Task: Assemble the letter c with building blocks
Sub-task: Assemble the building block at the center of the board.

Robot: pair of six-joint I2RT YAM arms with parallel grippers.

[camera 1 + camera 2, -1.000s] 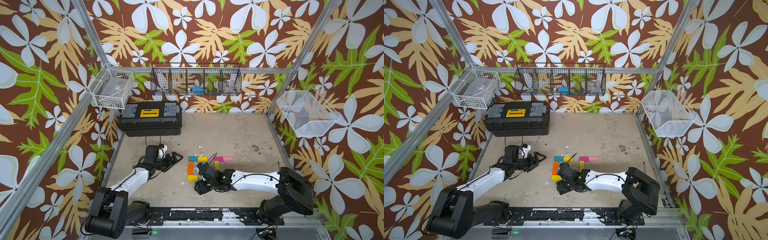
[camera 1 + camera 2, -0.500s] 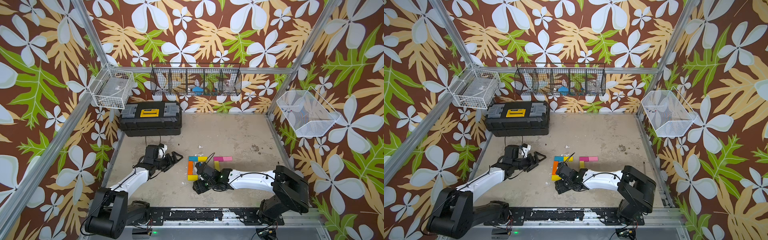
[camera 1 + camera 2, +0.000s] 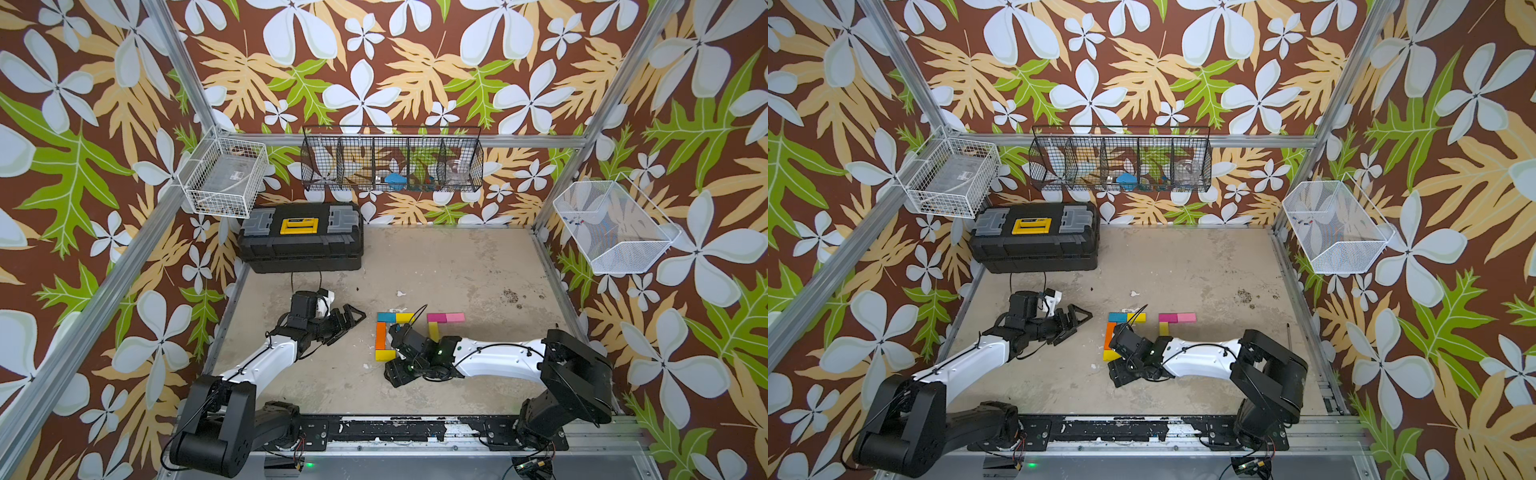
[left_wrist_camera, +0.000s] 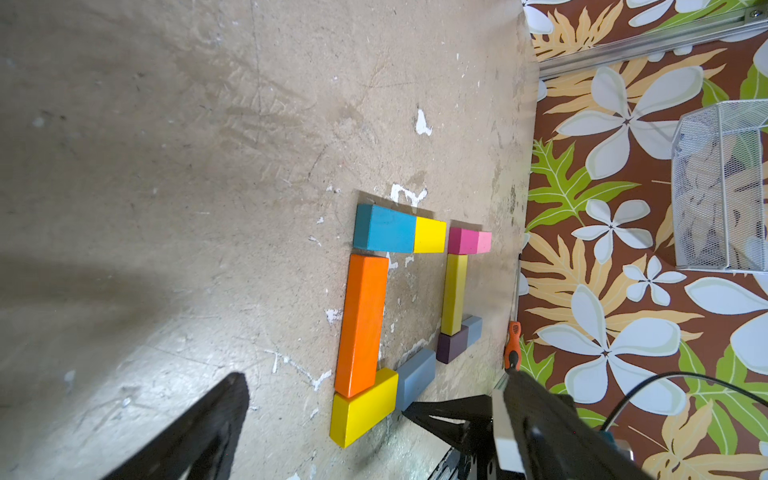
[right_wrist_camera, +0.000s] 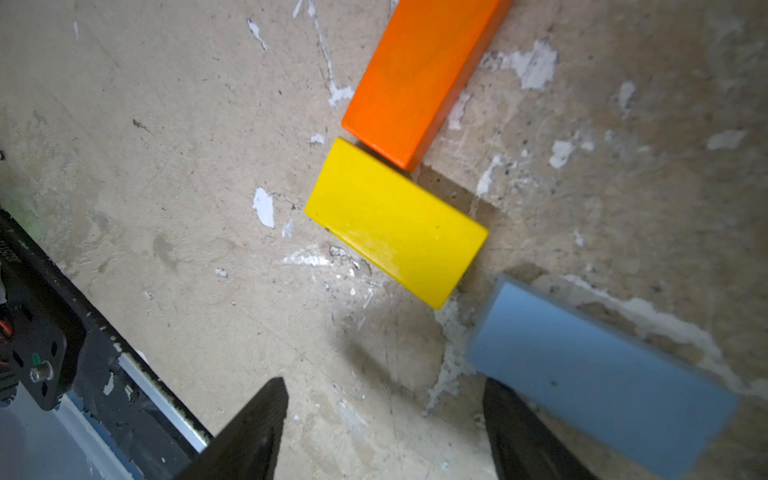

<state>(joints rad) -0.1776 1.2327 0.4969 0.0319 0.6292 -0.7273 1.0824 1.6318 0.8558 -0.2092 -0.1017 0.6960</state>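
Note:
Building blocks lie flat on the floor: a teal block (image 3: 386,318) and a yellow block (image 3: 405,318) in a row, a long orange block (image 3: 380,336) below them, and a second yellow block (image 3: 385,354) at its near end. A light blue block (image 5: 598,374) lies just off that yellow block (image 5: 395,220), tilted. My right gripper (image 5: 384,386) is open and empty, low beside them (image 3: 397,372), with one finger (image 5: 515,419) at the light blue block's edge. My left gripper (image 3: 347,328) stands wide open and empty, left of the blocks.
Magenta (image 4: 459,241), pink (image 4: 482,242), olive-yellow (image 4: 455,291), purple (image 4: 451,347) and grey-blue (image 4: 473,328) blocks form a second group to the right. An orange-handled screwdriver (image 4: 512,345) lies by the right wall. A black toolbox (image 3: 301,237) sits at the back left.
My right gripper has slid slightly left along the floor, below the yellow block. The left arm has not moved.

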